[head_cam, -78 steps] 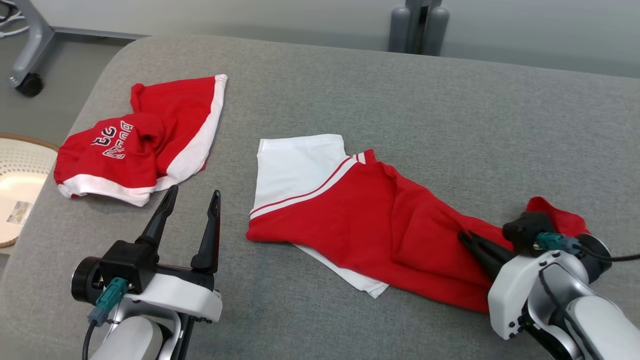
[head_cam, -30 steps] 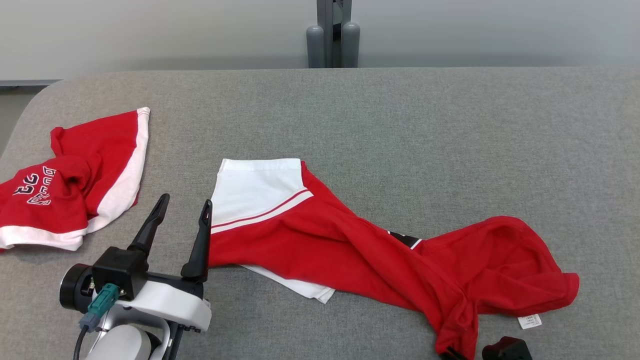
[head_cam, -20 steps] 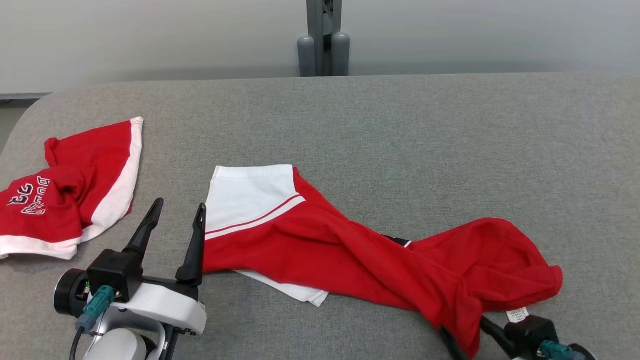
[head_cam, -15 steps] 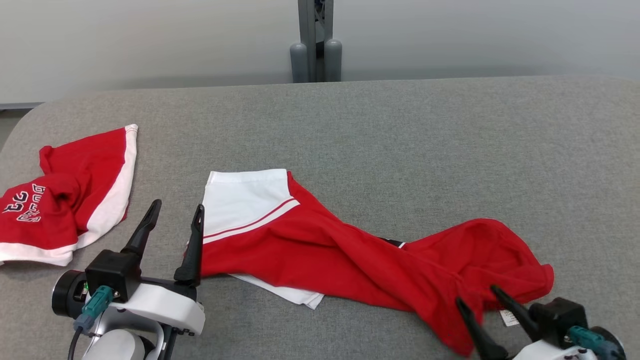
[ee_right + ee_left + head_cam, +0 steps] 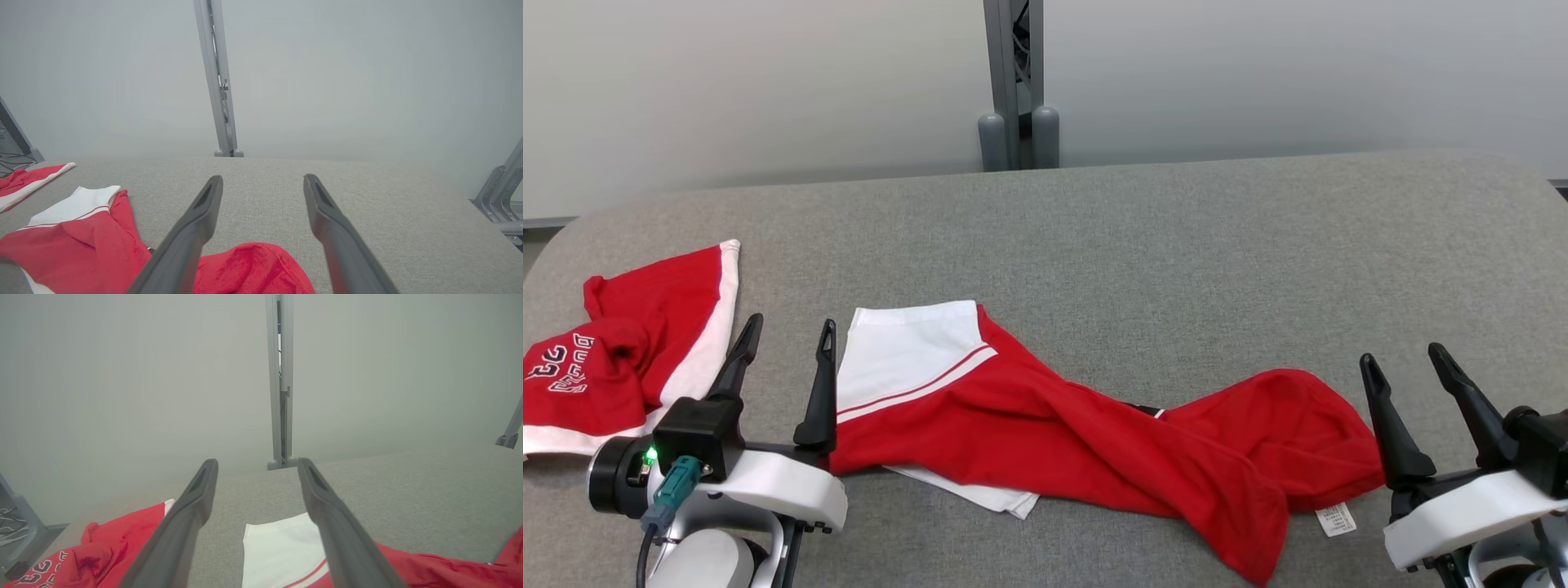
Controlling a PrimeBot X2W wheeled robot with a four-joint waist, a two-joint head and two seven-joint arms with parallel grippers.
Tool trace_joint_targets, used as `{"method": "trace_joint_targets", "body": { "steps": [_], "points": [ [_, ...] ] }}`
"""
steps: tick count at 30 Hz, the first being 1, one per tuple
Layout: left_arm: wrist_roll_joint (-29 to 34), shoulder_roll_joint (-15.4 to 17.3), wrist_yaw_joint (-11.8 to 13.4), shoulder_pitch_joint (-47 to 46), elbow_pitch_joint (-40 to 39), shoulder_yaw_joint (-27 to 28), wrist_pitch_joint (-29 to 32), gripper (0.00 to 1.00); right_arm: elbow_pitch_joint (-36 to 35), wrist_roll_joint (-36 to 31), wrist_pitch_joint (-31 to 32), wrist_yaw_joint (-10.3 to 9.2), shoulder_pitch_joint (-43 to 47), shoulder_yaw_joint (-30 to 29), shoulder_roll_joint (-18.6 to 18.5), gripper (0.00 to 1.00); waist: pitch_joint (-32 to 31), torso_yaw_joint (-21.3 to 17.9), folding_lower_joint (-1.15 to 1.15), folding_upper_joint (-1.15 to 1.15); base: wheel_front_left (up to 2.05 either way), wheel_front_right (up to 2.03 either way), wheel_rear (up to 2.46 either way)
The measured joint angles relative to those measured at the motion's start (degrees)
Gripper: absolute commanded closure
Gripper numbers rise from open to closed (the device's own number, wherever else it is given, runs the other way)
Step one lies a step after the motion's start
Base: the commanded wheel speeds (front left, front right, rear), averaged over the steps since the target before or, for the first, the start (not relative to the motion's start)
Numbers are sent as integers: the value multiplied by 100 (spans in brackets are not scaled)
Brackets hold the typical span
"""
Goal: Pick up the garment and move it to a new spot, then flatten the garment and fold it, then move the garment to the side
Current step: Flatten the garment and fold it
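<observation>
Your right pincer (image 5: 1401, 356) has let go of the garment (image 5: 1094, 433) and drawn back, jaws wide and empty, just beside its red end. That garment lies strung out and twisted across the near counter (image 5: 1176, 237), apart from the other red garment (image 5: 637, 359). Your left pincer (image 5: 791, 322), also spread, waits by the white-banded end, probably so each can take an end for flattening.

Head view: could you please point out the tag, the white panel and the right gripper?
tag (image 5: 1335, 519), head view, middle of the label.
white panel (image 5: 903, 347), head view, its middle.
right gripper (image 5: 1401, 354), head view, midway between its fingertips.
</observation>
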Motion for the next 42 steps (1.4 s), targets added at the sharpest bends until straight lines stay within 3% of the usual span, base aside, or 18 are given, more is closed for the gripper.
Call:
{"method": "trace_joint_targets", "body": {
  "steps": [8, 26, 42],
  "points": [
    [4, 19, 121, 266, 18, -43, -9, 0, 205, -71, -142, 0, 110, 67, 193, 0, -212, 28, 0, 0, 0, 0, 0],
    [-13, 105, 97, 470, 281, -104, -41, 0, 49, -127, -75, 0, 859, 143, 376, 0, -433, 131, 0, 0, 0, 0, 0],
    [-522, 147, -310, 347, 248, -452, 1170, 0, 233, 144, 485, 0, 1061, 857, 156, 0, 4, 62, 0, 0, 0, 0, 0]
  ]
}}
